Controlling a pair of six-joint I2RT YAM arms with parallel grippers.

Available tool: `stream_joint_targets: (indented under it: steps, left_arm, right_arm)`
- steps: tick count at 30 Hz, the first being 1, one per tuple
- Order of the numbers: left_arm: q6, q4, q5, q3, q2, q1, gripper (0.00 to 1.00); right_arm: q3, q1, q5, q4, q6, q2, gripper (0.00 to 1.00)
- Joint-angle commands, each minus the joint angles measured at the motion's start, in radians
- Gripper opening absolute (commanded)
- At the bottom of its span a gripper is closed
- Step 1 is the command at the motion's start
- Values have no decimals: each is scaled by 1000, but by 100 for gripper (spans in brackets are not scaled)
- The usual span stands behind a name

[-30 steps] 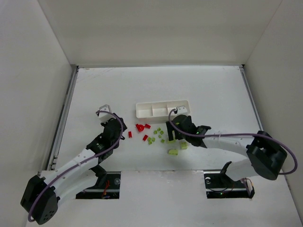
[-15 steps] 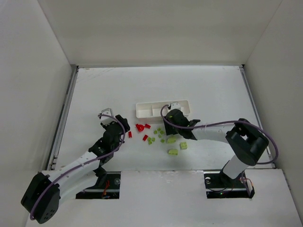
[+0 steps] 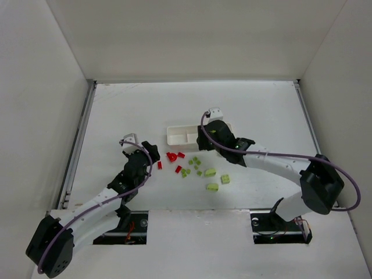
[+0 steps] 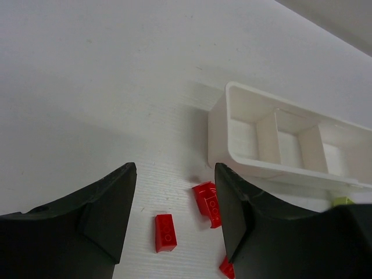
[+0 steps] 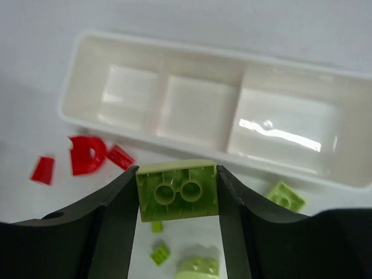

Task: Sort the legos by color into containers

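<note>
Green lego is clamped in the right hand, one finger on each short end. Its long axis runs finger to finger and its hollow underside, two tubes, faces the wrist camera. In that view it sits in front of the near wall of the tray, roughly at the middle compartment; height above it can't be told. The tray's long axis runs left-right, parallel to the lego, with three compartments in a row.

From above, the right hand covers the tray's right end. The right arm's base is near right, the elbow is out to the right, and the forearm is stretched left and far.

Left arm: base near left, reaching far and right, low over the bench. Left hand has its fingers apart, gripping nothing. A small red lego lies on the bench between them, long axis pointing away from the camera. A curved red lego lies just beside the right finger. Loose green legos are scattered near of the tray, right of the reds.
</note>
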Motion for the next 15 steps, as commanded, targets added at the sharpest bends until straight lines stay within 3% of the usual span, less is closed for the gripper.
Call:
stream_joint_targets:
  steps: [1, 7, 15]
  left_arm:
    - [9, 48, 25, -7, 15, 10, 52]
    - [12, 43, 34, -4, 12, 10, 50]
    - [6, 28, 56, 1, -4, -7, 47]
  right_arm:
    - [187, 10, -35, 68, -18, 119, 41]
    - [408, 36, -35, 100, -19, 344, 42]
    - [505, 44, -46, 109, -1, 467, 48]
